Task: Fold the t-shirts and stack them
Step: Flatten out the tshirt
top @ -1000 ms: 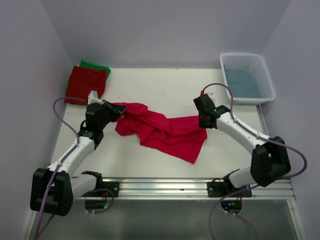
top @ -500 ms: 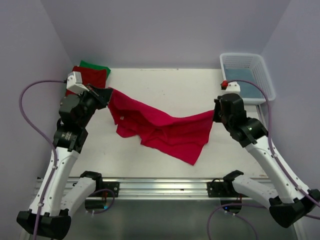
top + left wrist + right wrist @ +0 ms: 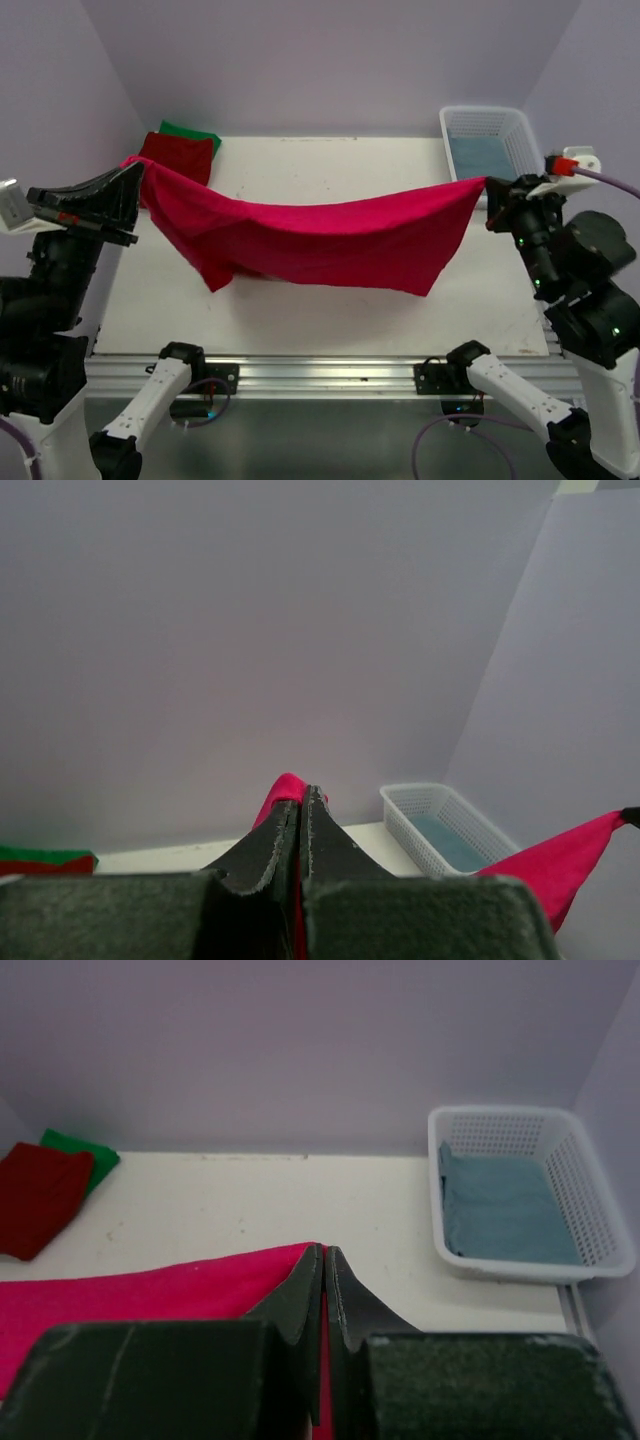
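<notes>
Jaws clamped on bright crimson-pink cloth t-shirt [image 3: 330, 240], both left gripper [image 3: 134, 178] and right gripper [image 3: 489, 191]; shirt hangs spread between them.

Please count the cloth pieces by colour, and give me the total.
crimson-pink shirt: 1
dark red shirt: 1
green shirt: 1
blue cloth, in the basket: 1
Total: 4

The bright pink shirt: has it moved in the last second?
Yes. The pink shirt has been lifted and stretched wide: its right corner now sits by the white basket, its left corner by the folded dark red shirt.
</notes>
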